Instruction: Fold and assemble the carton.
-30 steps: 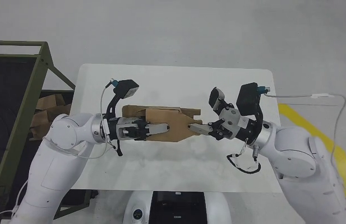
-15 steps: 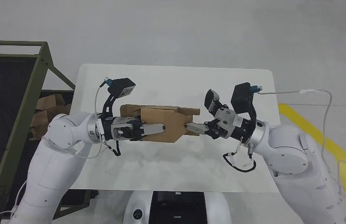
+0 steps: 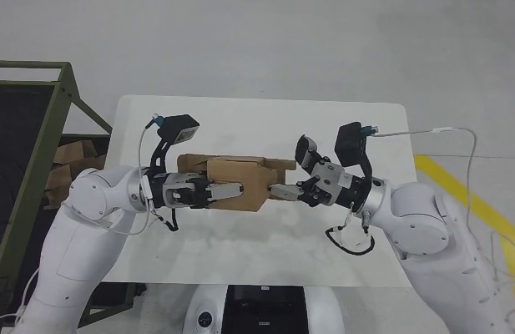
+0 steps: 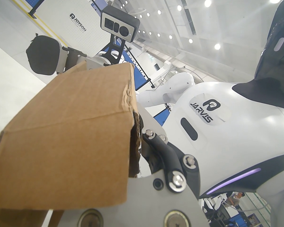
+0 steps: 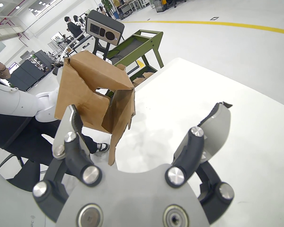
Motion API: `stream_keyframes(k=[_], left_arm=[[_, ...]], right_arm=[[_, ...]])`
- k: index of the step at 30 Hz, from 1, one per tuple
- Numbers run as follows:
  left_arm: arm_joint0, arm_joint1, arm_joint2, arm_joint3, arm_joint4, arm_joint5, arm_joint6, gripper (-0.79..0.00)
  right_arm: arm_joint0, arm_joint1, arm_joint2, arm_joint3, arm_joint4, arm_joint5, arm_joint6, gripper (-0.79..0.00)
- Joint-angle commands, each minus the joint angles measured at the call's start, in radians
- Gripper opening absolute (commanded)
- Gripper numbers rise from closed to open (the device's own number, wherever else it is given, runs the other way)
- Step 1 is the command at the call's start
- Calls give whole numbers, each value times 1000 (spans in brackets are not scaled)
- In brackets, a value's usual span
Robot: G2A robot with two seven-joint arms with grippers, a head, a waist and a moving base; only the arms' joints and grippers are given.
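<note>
Carton [image 3: 249, 175] clamped in left pincer [image 3: 230, 190] could tear or slip if wide-open right pincer [image 5: 145, 115] shoves its loose flap [image 5: 119, 124] off-crease.

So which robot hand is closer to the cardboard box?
Left. The left gripper is clamped on one end of the carton. The right gripper hangs open just off the other end; whether it touches is unclear.

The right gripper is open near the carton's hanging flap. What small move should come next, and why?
Probably ease the right gripper forward and close on the hanging flap. Its jaws stand open with the flap just ahead, and the left gripper holds the carton at its other end above the table, so the flap looks free to fold.
</note>
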Motion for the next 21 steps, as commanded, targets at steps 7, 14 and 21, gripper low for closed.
stream_keyframes(k=[7,14,21], left_arm=[[3,1,-4,1,-8,-1,-3,-785],[0,1,-4,3,-8,2,-7,-785],[2,1,-4,1,-5,0,-5,-785]], right_arm=[[8,0,-6,2,26,-7,15,0],[-3,1,1,-7,23,-4,18,-188],[-9,3,5,-13,20,1,25,-342]])
